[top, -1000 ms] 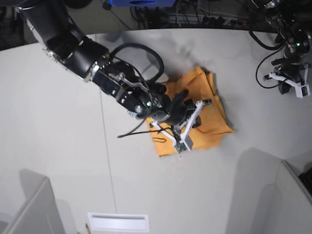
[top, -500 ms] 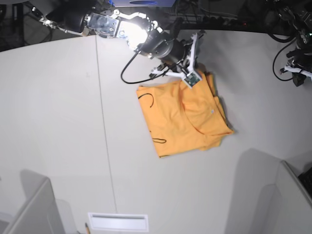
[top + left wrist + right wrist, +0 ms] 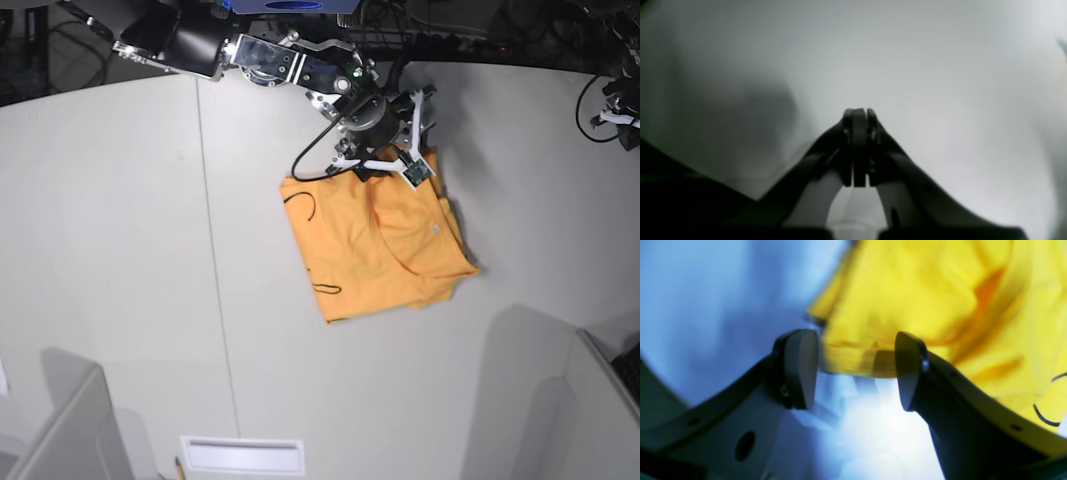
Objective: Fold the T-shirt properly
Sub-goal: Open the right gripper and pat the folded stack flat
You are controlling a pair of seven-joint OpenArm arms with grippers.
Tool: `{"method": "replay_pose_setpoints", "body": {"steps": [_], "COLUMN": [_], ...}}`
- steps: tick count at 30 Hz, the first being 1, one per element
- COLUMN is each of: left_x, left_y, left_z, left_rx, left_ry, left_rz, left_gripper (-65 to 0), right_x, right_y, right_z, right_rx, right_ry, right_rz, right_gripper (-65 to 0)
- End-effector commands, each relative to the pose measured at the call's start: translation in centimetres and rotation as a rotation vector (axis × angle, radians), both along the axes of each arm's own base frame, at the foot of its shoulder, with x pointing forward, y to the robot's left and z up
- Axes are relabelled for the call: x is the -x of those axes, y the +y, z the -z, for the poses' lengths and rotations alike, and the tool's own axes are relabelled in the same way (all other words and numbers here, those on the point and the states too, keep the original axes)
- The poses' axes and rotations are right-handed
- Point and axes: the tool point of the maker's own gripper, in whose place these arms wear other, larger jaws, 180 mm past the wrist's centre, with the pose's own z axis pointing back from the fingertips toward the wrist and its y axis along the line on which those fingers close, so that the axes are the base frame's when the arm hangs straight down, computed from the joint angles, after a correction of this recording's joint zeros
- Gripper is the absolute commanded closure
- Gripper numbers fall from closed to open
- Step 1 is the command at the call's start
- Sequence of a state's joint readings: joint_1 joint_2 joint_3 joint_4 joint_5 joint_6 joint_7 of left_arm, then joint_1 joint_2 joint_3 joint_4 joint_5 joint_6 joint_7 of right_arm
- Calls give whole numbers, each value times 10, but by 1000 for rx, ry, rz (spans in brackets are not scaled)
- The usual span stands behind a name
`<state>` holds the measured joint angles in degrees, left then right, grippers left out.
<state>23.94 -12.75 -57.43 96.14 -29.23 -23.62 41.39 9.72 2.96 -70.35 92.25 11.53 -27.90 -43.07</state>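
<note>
- As the base view reads left to right, the table [image 3: 120, 250] comes first: pale, bare on its left half, w/ a thin seam running down it.
- Right gripper [image 3: 412, 150]: on the dark arm reaching in from top left, at the far edge of the T-shirt. Jaws spread wide. In the wrist view a yellow hem lies between the pads [image 3: 800, 368] w/o being pinched; whether cloth touches either pad, can't tell (blurred).
- T-shirt [image 3: 375, 240]: centre-right of table, orange-yellow, lying flat as a rough rectangle, tilted. Layers stacked; extra edges show along the right side and far corner, so folded more than once, by the look of it. Thin black curved marks near the left edge and lower-left corner. Neckline curve visible on top layer.
- Left gripper [image 3: 622, 105]: far right edge of base view, well apart from the shirt, only partly in frame. Wrist view shows jaws pressed together, nothing between them, plain table beneath.
- Progress, est.: main folds done; bundle compact and resting on the table. Right side edges not quite flush, lower-right corner sticks out a bit.
- Left to do, est.: perhaps a tidy-up or one more fold to halve it, then clear the right arm. Can't tell if a further fold is intended.
</note>
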Motion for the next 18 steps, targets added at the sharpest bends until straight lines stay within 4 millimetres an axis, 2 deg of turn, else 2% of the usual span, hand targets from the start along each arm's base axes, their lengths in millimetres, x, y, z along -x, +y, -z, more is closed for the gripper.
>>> {"method": "replay_pose_setpoints", "body": {"steps": [1,6,7,8,10,18], "left_x": [-8,-9,-9,-9,-9,-9], "left_y": [4,3,2,2,2,2], "left_z": [-14,-13,-13,-13,-13,-13], "left_rx": [-29,-26,-24,-24,-23,-23], "left_ry": [-38,-41,-41,-41,-41,-41], "left_rz": [15,16,16,16,15,15], "left_gripper": [0,0,0,0,0,0], "right_x": [-6,-3,-2,-2,-1,5], "right_y": [13,25,26,27,30,46], "right_z": [-15,-17,-17,-18,-20,-30], "right_rx": [-34,13,12,9,3,-38], "right_ry": [-61,-158,-158,-159,-158,-151], "right_rz": [-21,-72,-75,-76,-81,-89], "right_gripper": [-329,-312,-267,-191,0,0]}}
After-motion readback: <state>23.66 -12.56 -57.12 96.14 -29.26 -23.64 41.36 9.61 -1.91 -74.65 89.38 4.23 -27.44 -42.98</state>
